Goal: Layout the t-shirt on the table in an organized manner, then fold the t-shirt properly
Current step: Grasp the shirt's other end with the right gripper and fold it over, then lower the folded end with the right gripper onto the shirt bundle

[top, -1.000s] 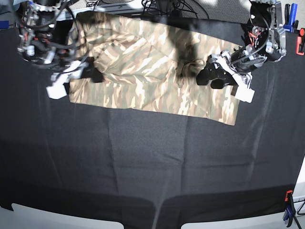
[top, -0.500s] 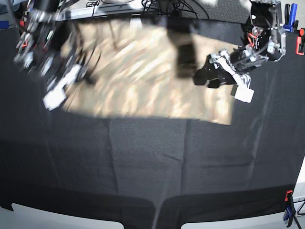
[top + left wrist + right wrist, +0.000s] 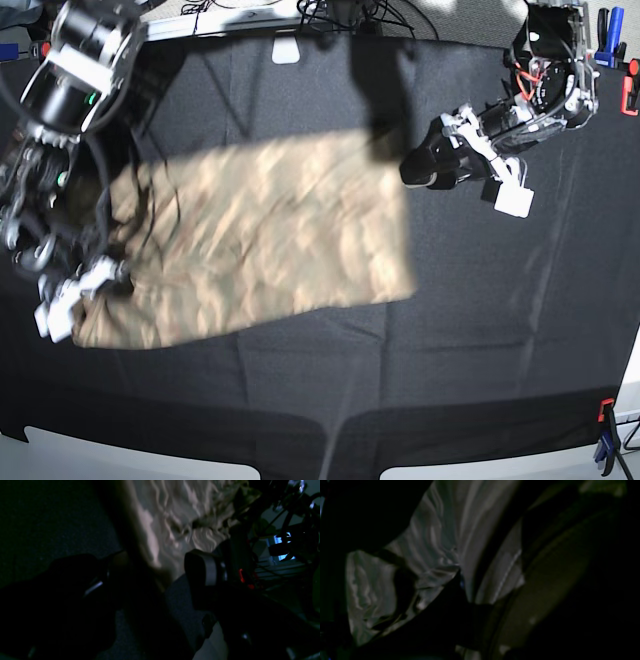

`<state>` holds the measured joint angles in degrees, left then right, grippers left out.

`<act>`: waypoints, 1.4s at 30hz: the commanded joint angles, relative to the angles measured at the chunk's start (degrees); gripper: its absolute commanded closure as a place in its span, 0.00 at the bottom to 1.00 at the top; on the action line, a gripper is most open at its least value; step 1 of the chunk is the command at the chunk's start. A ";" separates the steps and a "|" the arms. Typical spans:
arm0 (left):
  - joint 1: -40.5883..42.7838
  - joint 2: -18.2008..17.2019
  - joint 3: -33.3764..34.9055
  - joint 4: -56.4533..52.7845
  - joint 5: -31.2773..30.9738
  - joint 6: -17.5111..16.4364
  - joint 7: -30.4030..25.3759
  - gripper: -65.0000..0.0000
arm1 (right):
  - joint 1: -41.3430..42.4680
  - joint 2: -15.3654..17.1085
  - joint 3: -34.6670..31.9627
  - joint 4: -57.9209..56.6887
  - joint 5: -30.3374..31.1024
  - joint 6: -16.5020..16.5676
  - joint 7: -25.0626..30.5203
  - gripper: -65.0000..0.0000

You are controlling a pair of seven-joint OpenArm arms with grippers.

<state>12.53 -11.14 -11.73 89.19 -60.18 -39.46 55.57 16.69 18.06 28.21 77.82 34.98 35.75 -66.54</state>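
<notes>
The soft camouflage-print t-shirt in tan, beige and olive (image 3: 250,235) is seen in the left half of the base view as a blurred, roughly rectangular sheet, stretched from the centre of the frame down to the lower left over the wide table covered in matte black cloth (image 3: 450,360). No sleeves or neckline can be made out in the smear, so how flat it lies cannot be told.

At the lower left of the base view the cloth's corner is gathered at the right gripper (image 3: 85,285), which is clenched on the fabric — in the right wrist view bunched folds are seen close against its dark fingers. The left gripper (image 3: 425,165), in the upper right of the base view, is released, its jaws partly open with nothing between them, just beside the shirt's upper right corner.

By this showing the laying-out is judged unfinished — the garment is being handled by one corner, and no proper fold is evident. Spreading, smoothing and all the folding are left.
</notes>
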 commanded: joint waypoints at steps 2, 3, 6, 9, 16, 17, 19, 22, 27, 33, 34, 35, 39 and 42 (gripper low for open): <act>-0.50 -0.31 -0.17 0.90 -1.40 -0.54 -0.72 0.44 | 1.84 0.17 -3.02 2.32 2.69 -0.46 1.07 1.00; -0.50 -0.31 -0.17 0.90 -1.40 -0.54 -0.70 0.45 | 1.81 -0.07 -4.87 3.19 2.60 -1.14 1.07 1.00; -0.50 -0.31 -0.17 0.90 -1.40 -0.54 -0.70 0.45 | 1.49 -0.46 -11.26 6.47 2.49 -4.09 1.07 1.00; -0.50 -0.31 -0.17 0.90 -1.40 -0.54 -0.68 0.45 | 1.53 -0.48 -18.05 10.27 2.43 -7.39 1.07 1.00; -0.48 -0.33 -0.17 0.90 -1.40 -0.54 0.44 0.45 | 1.44 -7.80 -26.69 11.69 -3.34 -10.12 1.09 1.00; -0.48 -0.31 -0.17 0.90 -1.40 -0.54 0.42 0.45 | 1.55 -9.60 -26.80 11.69 -3.37 -10.16 1.09 1.00; -0.48 -0.33 -0.17 0.90 -1.38 -0.54 0.44 0.45 | 1.55 -13.11 -26.77 11.69 -3.76 -10.27 1.09 1.00; -0.48 -0.33 -0.17 0.90 -1.38 -0.54 0.61 0.45 | 1.53 -18.45 -26.77 11.69 -8.04 -10.25 1.09 1.00; -0.48 -0.33 -0.17 0.90 -1.40 -0.54 1.09 0.44 | 1.51 -26.23 -26.73 11.69 -19.12 -10.27 1.09 1.00; -0.50 -0.33 -0.17 0.90 -1.40 -0.54 2.73 0.44 | 1.49 -27.06 -30.05 11.69 -25.00 -11.19 1.09 1.00; -0.48 -0.35 -0.17 0.90 -1.40 -0.54 2.73 0.44 | 1.51 -27.06 -30.86 11.69 -25.00 -11.37 1.09 1.00; -0.48 -0.35 -0.17 0.90 -1.38 -0.54 2.75 0.44 | 1.51 -27.06 -31.71 11.69 -24.94 -11.43 1.09 1.00; -0.50 -0.35 -0.20 0.90 -1.33 -0.54 2.95 0.44 | 1.51 -27.06 -36.15 11.69 -23.61 -12.20 1.09 0.70; -0.52 -0.35 -0.22 0.90 0.07 -0.54 2.93 0.44 | 1.51 -27.06 -39.65 11.69 -20.37 -12.13 1.09 0.63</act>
<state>12.51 -11.14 -11.68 89.19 -59.00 -39.46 59.00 16.51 -8.56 -11.53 88.51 13.74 23.70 -66.70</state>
